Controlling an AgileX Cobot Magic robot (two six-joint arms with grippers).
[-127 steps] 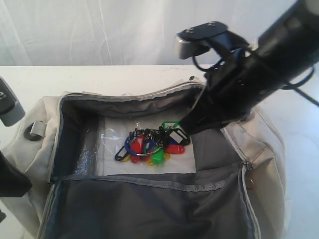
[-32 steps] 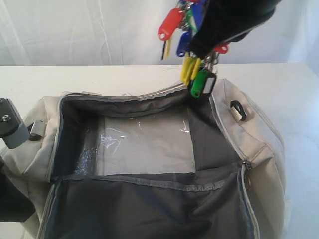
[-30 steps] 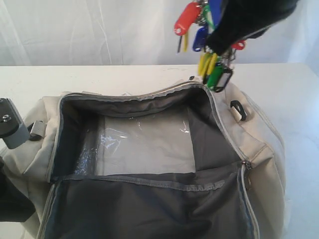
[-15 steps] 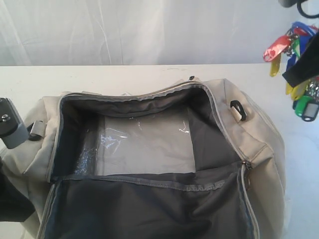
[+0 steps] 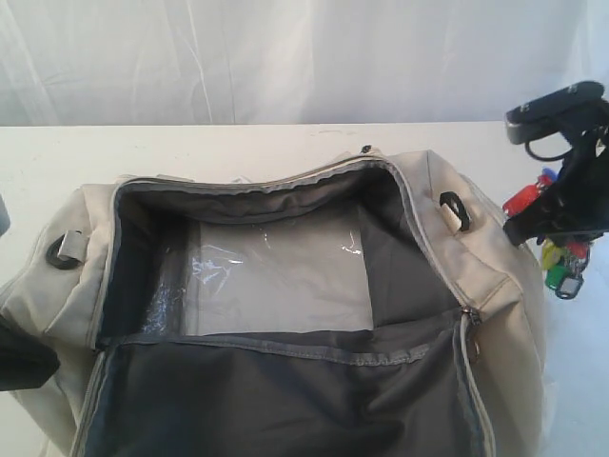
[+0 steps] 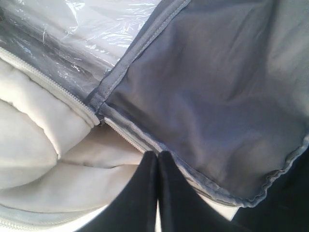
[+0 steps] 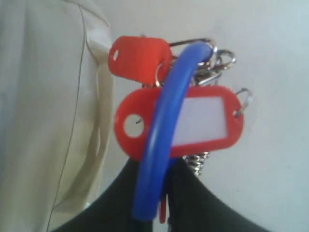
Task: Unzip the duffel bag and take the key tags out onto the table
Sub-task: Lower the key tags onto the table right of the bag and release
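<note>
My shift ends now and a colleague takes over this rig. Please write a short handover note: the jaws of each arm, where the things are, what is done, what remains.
Left gripper: jaws shut, tips at the open zipper edge of the duffel bag; nothing visibly held.
Right gripper: jaws shut on the key tags, which hang outside the bag's end, over the table.
Done: bag unzipped, tags lifted out; no tags show inside.
Left: lower the tags onto the table and release.
</note>
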